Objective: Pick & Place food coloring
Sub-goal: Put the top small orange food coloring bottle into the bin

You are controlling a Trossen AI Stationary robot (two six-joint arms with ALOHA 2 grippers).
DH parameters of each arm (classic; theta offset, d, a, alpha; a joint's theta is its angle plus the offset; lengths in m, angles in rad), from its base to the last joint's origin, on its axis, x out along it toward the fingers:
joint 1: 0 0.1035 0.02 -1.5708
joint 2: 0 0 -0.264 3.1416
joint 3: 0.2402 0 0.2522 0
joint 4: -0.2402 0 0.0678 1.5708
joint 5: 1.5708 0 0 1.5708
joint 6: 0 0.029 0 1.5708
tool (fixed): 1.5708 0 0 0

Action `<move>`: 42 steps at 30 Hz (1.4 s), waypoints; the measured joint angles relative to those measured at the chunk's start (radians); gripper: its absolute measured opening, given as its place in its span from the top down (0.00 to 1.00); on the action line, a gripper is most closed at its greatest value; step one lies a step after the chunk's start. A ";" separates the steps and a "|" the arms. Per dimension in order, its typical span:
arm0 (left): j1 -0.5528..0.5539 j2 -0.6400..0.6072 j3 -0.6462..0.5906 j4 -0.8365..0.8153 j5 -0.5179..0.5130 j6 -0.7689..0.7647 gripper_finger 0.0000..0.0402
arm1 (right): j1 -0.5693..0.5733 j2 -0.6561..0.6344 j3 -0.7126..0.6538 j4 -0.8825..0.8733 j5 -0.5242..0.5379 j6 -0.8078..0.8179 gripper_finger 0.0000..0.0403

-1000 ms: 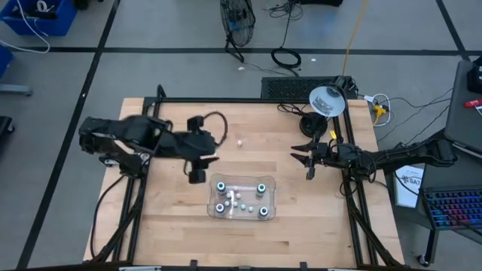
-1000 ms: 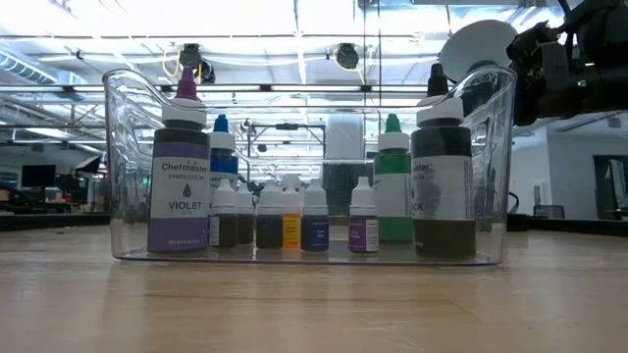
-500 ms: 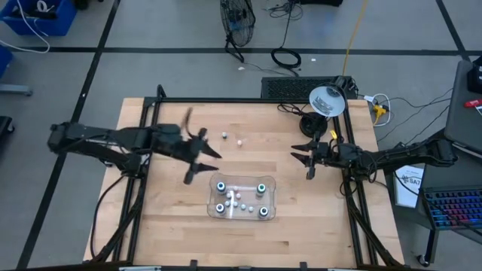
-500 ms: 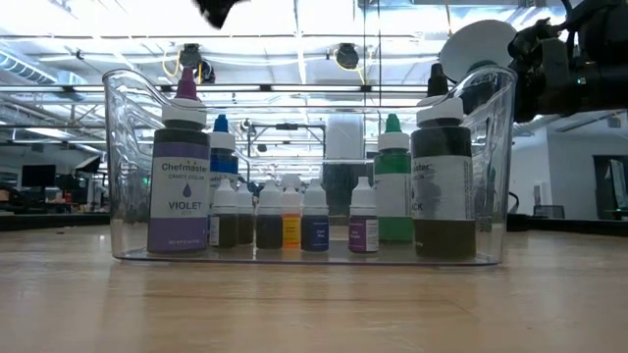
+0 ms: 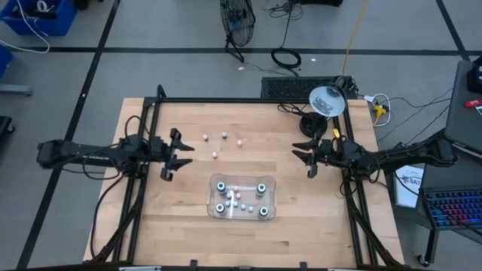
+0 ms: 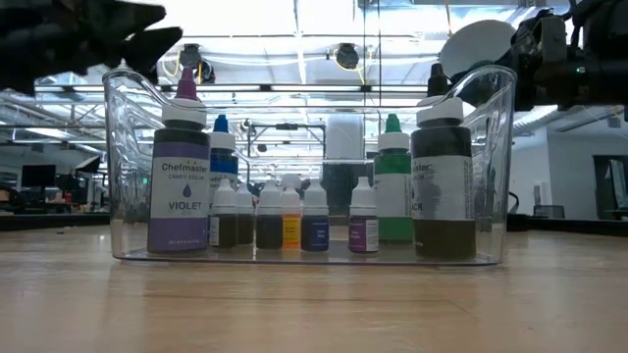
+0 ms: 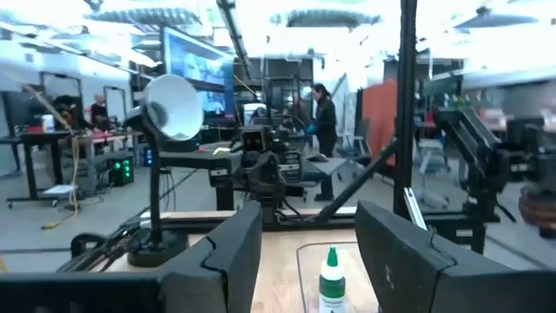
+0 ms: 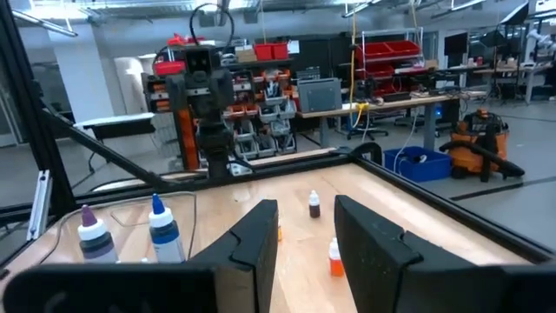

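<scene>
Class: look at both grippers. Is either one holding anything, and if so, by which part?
Nothing is held. The left gripper and right gripper both hang open and empty, beside the tray of bottles.

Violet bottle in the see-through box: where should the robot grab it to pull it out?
By its white cap, coming straight down from above. The violet bottle stands upright at one end of the box, whose walls cover its body, and a blue-tipped bottle stands close by, so a sideways reach is probably blocked. Only the top is free.
</scene>
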 joint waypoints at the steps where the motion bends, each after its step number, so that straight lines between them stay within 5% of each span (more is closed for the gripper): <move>1: 0.009 -0.023 -0.018 0.001 -0.001 -0.014 0.54 | 0.000 0.000 0.000 0.000 0.000 0.003 0.74; 15: 0.098 -0.194 -0.077 -0.232 0.001 -0.077 0.54 | 0.000 0.000 0.000 -0.013 0.000 0.029 0.74; 29: 0.106 -0.198 -0.077 -0.411 -0.006 -0.082 0.54 | 0.000 0.000 0.000 -0.025 0.000 -0.055 0.74; 35: 0.105 -0.197 -0.077 -0.405 -0.007 -0.089 0.54 | 0.000 0.000 0.001 0.100 -0.001 -0.031 0.74; 38: 0.106 -0.197 -0.077 -0.405 -0.007 -0.088 0.54 | 0.001 0.016 0.063 0.148 -0.004 -0.032 0.74; 42: 0.106 -0.197 -0.077 -0.405 -0.007 -0.088 0.54 | 0.017 0.128 0.339 -0.148 -0.051 -0.057 0.74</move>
